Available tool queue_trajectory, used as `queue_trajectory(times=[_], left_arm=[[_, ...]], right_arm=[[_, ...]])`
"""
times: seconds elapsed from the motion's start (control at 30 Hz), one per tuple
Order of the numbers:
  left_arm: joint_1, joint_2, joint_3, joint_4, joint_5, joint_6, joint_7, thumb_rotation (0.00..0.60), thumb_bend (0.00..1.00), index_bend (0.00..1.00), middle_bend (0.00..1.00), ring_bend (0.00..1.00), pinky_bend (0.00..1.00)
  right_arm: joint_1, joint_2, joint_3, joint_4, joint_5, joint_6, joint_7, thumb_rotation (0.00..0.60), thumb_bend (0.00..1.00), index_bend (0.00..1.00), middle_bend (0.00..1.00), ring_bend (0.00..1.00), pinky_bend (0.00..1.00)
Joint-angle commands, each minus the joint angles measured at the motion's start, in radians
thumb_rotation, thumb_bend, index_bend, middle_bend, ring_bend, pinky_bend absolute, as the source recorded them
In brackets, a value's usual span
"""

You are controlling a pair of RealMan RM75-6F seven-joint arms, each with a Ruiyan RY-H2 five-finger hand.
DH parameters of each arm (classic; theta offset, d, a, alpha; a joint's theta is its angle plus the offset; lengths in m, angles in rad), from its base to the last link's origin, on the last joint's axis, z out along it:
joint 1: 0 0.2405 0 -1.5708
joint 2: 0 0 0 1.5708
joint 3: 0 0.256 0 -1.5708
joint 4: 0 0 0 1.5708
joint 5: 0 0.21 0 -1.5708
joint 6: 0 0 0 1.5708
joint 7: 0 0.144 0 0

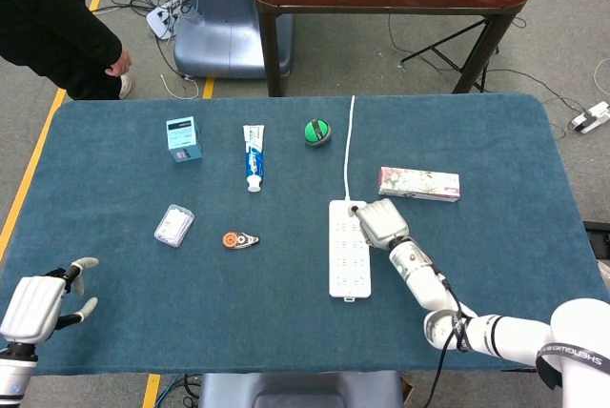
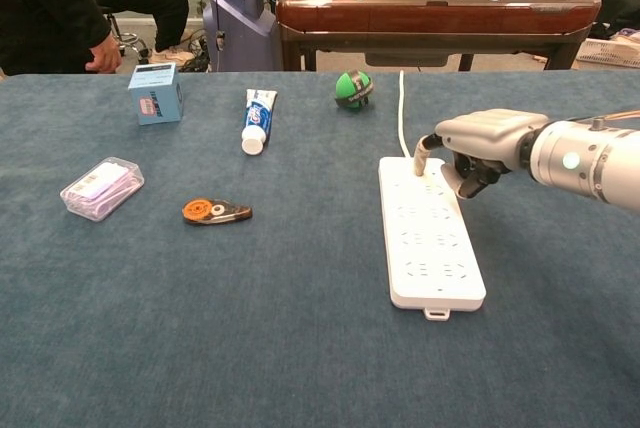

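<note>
The left hand (image 1: 36, 305) is hovering at the near left corner of the blue cloth-covered desk (image 1: 496, 265), its fingers spread apart and holding nothing. It is showing only in the head view.

Farther in, the right hand (image 2: 478, 153) is resting at the far end of the long white plastic power strip (image 2: 430, 238), which is lying flat right of the desk's middle. One extended fingertip (image 2: 420, 163) is pressing down on the strip's top face near its far end, while the other fingers are curled in under the palm, gripping nothing. The strip's white cord (image 2: 402, 113) is running straight away from that end toward the far edge.

To the left of the strip, an orange and black correction-tape dispenser (image 2: 215, 211) is lying on the cloth, and a clear plastic box with pale contents (image 2: 101, 187) is sitting well to its left. Right of the hand, a flat pink patterned carton (image 1: 418, 182) is lying near the strip's far end.

Farther back, a white and blue toothpaste tube (image 2: 257, 119), a small light-blue cardboard box (image 2: 155, 92) and a green ball with dark bands (image 2: 353, 89) are lying in a loose row.
</note>
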Motion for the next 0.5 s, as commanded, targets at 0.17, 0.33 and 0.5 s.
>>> queue_trajectory(times=[0.17, 0.33, 0.5], left_arm=[[0.0, -0.002, 0.002, 0.0, 0.004, 0.002, 0.005, 0.6, 0.27, 0.36, 0.61, 0.56, 0.82], [0.0, -0.004, 0.001, 0.0, 0.002, 0.002, 0.008, 0.6, 0.27, 0.36, 0.61, 0.57, 0.82], [-0.001, -0.007, 0.001, 0.001, 0.0, -0.002, 0.013, 0.6, 0.27, 0.36, 0.61, 0.56, 0.82]], right_arm=[[-0.048, 0.127, -0.002, -0.216, -0.116, 0.145, -0.002, 0.6, 0.71, 0.26, 0.98, 1.0, 1.0], [-0.111, 0.237, -0.029, -0.374, -0.182, 0.263, -0.028, 0.6, 0.68, 0.26, 0.86, 1.0, 1.0], [-0.201, 0.303, -0.082, -0.442, -0.3, 0.401, -0.028, 0.6, 0.56, 0.26, 0.67, 0.86, 0.99]])
